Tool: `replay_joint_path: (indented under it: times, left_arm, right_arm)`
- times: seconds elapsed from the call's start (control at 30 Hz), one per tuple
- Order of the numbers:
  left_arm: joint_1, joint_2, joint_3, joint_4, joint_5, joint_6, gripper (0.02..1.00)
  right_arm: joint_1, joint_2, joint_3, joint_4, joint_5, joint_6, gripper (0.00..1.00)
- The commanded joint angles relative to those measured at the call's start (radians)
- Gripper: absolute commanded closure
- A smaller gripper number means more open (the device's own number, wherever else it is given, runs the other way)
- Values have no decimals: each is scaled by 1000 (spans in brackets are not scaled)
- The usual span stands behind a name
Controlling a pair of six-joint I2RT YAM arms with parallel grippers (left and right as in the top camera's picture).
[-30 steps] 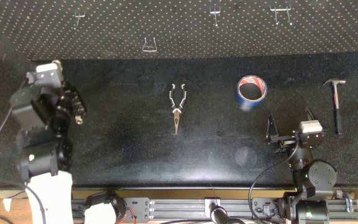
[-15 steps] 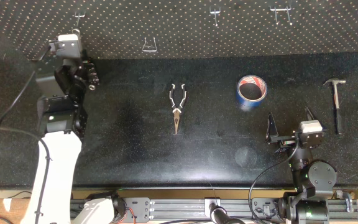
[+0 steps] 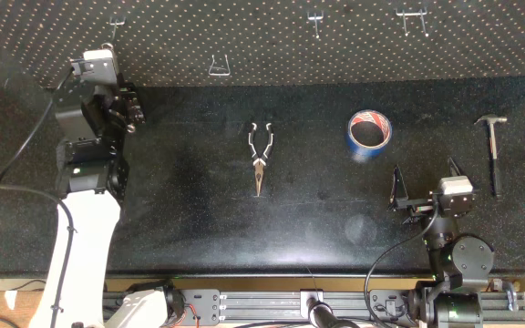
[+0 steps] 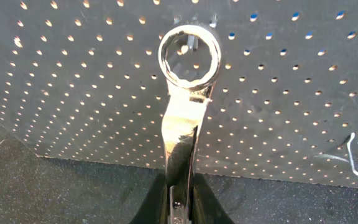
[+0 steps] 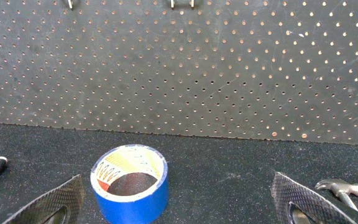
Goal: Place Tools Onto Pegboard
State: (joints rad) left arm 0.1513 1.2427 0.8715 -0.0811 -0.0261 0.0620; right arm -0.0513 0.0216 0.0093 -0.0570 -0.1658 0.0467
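From above, the left arm (image 3: 80, 173) reaches up the left side of the black bench (image 3: 199, 210) to the foot of the pegboard (image 3: 272, 36). A pair of pliers (image 3: 260, 155) lies flat near the middle of the bench. A blue tape roll (image 3: 369, 133) stands to their right, and a hammer (image 3: 492, 150) lies at the far right. The right hand (image 3: 424, 178) hovers well above the bench, nearer its front edge than the tape and beside the hammer.

At the left wrist, the left hand (image 4: 180, 199) is clamped on the shank of a wrench (image 4: 182, 118), which it holds upright against the pegboard. The wrench's ring end is at a small metal hook (image 4: 192, 43), and the hook can be seen through the ring. The ring seems to be over the hook, though I cannot tell whether it hangs there or only stands in front of it.

At the right wrist, the right hand is spread wide and has nothing in it. The tape roll stands on the bench between its fingers (image 5: 48, 202) and a little ahead of them. The hammer's head is just past one finger and a pliers handle is past the other.
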Motion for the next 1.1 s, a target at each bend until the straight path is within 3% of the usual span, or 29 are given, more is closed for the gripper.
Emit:
replay_joint_path:
  times: [0.03, 0.6, 0.73, 0.8, 0.83, 0.97, 1.07, 1.1]
  left_arm:
    - [-1, 13, 9, 11, -35, -3, 989]
    - [-1, 156, 9, 175, -34, -2, 965]
    - [-1, 150, 9, 179, -34, -2, 546]
    - [-1, 113, 9, 179, -34, -2, 154]
    - [-1, 79, 9, 171, -34, -2, 23]
    - [6, -46, 9, 106, -43, -2, 23]
    - [12, -231, 9, -61, -41, -3, 23]
    - [7, -270, 9, -91, 37, -71, 23]
  right_arm:
    - [5, -3, -5, -2, 2, -10, 18]
    - [5, -3, -5, -2, 2, -10, 18]
    - [5, -3, -5, -2, 2, -10, 16]
    - [5, -3, -5, -2, 2, -10, 18]
    - [5, -3, -5, -2, 2, -10, 20]
    - [5, -3, -5, -2, 2, -10, 18]
    - [5, -3, -5, -2, 2, -10, 18]
    - [5, -3, -5, -2, 2, -10, 18]
